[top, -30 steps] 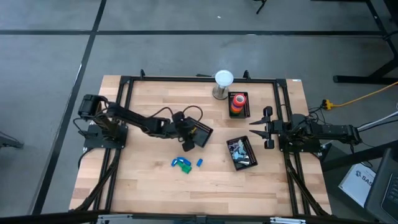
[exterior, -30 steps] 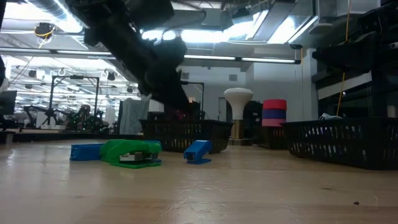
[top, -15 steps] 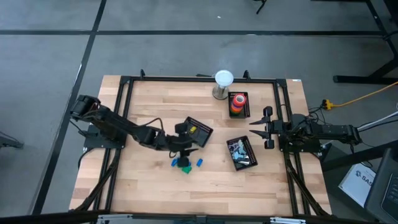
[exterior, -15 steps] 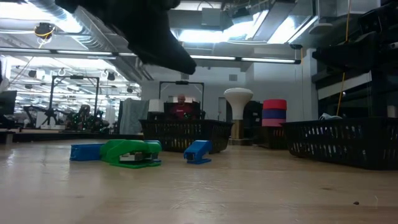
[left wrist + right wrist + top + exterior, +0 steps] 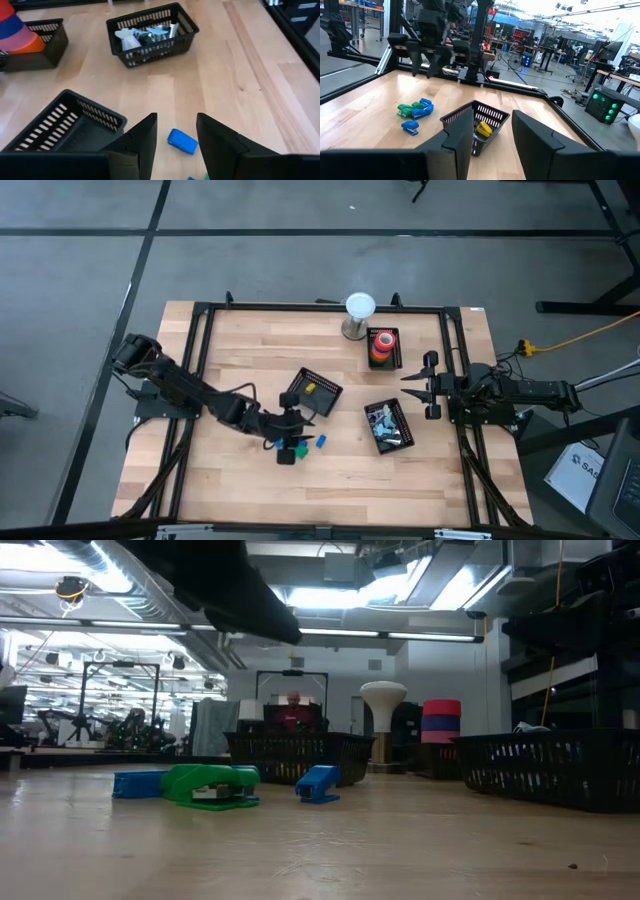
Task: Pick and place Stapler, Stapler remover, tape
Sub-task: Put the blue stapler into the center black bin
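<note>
Three black baskets (image 5: 313, 391) ring the left tool (image 5: 174, 145), spread above blue (image 5: 182, 141) and green pieces (image 5: 210, 786).

White lamp (image 5: 360, 307) — table's far edge (image 5: 330, 306)

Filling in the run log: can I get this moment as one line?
left end effector: open above green stapler | right end effector: open, waiting at right edge | tape: in basket

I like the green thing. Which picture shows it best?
The low view: the green stapler lies side-on and unblocked. The right wrist view shows it farther off; the high view mostly hides it under the left tool.
</note>
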`<action>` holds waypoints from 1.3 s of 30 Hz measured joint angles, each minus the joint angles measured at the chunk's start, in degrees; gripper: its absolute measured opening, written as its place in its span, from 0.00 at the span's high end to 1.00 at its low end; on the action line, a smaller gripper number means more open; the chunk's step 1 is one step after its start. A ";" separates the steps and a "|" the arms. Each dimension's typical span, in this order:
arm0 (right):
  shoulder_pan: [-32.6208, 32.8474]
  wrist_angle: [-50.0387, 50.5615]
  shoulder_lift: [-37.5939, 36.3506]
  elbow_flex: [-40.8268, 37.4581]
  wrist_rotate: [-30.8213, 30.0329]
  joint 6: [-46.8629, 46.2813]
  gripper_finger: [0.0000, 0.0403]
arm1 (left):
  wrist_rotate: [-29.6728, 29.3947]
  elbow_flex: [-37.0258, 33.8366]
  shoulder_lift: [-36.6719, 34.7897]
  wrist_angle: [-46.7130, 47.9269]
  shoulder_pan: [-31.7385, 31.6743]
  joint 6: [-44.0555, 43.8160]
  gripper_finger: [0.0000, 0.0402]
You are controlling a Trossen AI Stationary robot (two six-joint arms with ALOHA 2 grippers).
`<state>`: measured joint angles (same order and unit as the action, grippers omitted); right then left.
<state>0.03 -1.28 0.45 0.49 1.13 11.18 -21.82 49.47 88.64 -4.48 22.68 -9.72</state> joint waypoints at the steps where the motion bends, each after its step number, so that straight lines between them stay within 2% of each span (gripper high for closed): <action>1: -0.01 -0.01 0.01 0.00 0.00 0.00 0.65 | 0.00 0.00 0.00 0.00 0.29 0.00 0.67; 11: -0.02 -0.02 0.01 0.00 0.01 0.00 0.65 | -0.53 0.00 0.02 0.01 1.66 -1.72 0.67; 19: 0.00 0.00 0.01 0.00 0.00 0.00 0.65 | 3.96 0.00 0.02 7.39 3.66 -5.87 0.67; 27: 0.00 0.00 0.01 0.00 0.00 0.00 0.65 | 3.69 -0.01 0.04 18.04 8.12 -15.29 0.67; 34: 0.00 -0.02 0.01 0.00 0.00 0.00 0.65 | 3.41 -0.25 0.07 25.84 9.48 -35.34 0.67; 39: 0.00 -0.01 0.00 0.00 0.02 0.00 0.65 | 1.01 -2.36 0.11 26.23 8.27 -42.35 0.67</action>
<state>0.03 -1.29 0.46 0.49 1.15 11.18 -20.81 47.12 88.75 21.75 30.95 -52.06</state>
